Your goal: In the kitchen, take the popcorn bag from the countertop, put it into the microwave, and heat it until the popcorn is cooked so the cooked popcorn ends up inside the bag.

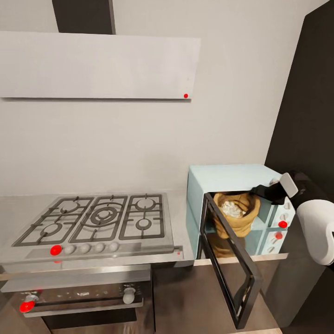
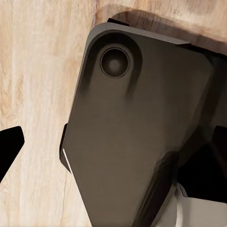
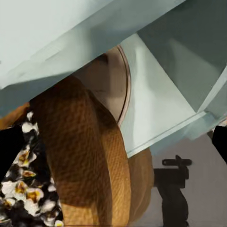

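Popcorn bag (image 1: 239, 214) sits upright inside the microwave (image 1: 232, 182) cavity, mouth up, w/ popped popcorn (image 1: 232, 207) heaped at the rolled rim. Microwave door (image 1: 232, 264) is swung wide, hinged at the cavity's left side and projecting out past the countertop (image 1: 183, 232) front edge, over the dark cabinet fronts. Open room: the cavity mouth is unobstructed from the front-right; the door leaf blocks the left approach. Bag nearly fills the cavity height; little clearance above the rim.

Materials/shapes: bag is orange-tan, coarse woven-looking texture, wrinkled bulging sides. In the right wrist view its rolled rim (image 3: 90, 156) forms a thick curved band, w/ white-and-yellow kernels (image 3: 28, 189) on a dark interior, and a pale round turntable plate (image 3: 111, 85) behind it. Microwave shell is pale mint-blue, boxy; white side panel w/ knobs and a red dot (image 1: 282, 224). Door has dark glass in a black frame. Steel gas hob (image 1: 99, 220) w/ grates lies left of the microwave; flat white hood (image 1: 97, 65) above it; steel-fronted oven (image 1: 79, 297) below.

Right gripper (image 1: 273, 190) hangs at the cavity's upper right corner, just beside the bag rim, apart from it. Its fingers are spread, pinching nothing. Left gripper: dark fingertip (image 2: 9, 146) over pale wood-grain floor (image 2: 38, 71) beside a dark base part (image 2: 137, 132); spread or closed cannot be told.
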